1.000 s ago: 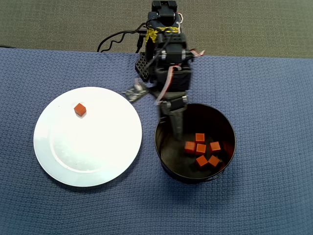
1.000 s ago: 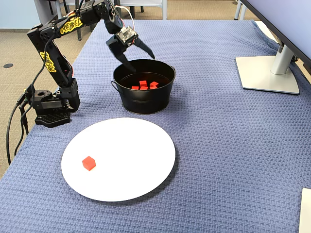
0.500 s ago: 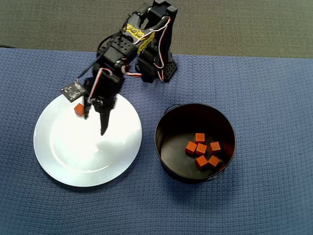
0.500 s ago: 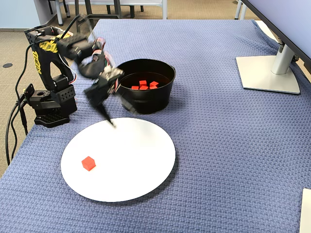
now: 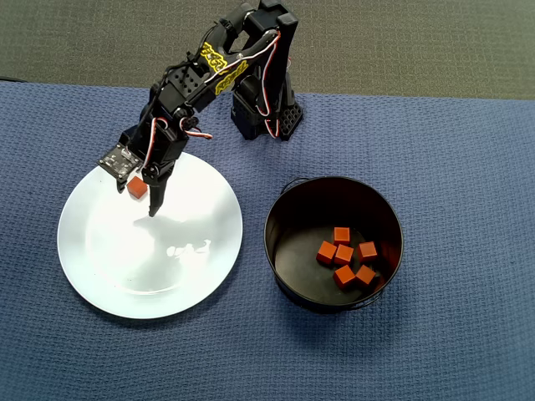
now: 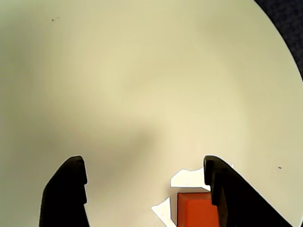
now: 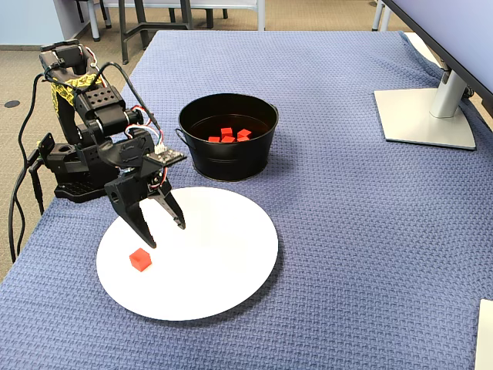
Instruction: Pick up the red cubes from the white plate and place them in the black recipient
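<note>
On a blue woven surface [image 7: 347,231], the arm's jaws [image 7: 164,233] hang apart over the white plate [image 7: 223,270] beside one red cube [image 7: 139,260], six more sitting in the black recipient [image 5: 288,276]; its yellow lettering is unreadable.

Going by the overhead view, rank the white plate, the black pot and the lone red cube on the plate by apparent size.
1. White plate, widest.
2. Black pot, clearly narrower.
3. Red cube, tiny, beside the gripper.
</note>
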`<state>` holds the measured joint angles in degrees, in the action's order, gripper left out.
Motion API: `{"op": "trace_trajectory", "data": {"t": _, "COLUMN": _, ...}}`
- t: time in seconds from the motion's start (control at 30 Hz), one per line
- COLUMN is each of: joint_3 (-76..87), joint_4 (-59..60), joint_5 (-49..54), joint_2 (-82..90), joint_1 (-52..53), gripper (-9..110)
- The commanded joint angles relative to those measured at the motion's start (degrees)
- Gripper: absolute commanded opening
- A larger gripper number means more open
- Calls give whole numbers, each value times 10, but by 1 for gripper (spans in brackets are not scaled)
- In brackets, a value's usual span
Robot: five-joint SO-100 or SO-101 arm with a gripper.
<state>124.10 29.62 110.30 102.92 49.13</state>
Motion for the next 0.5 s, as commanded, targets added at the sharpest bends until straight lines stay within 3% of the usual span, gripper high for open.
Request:
{"op": "trace_trajectory", "data": {"t": 0.0, "joint_3": 13, "joint_4": -36, "joint_5": -13, "joint_2": 2, "joint_1": -1, "gripper": 24}}
{"op": "trace_trajectory", "data": {"t": 0.47, "joint_3": 46, "joint_4": -52, "joint_5": 8, "joint_2": 5, "joint_1": 17, "gripper": 24}}
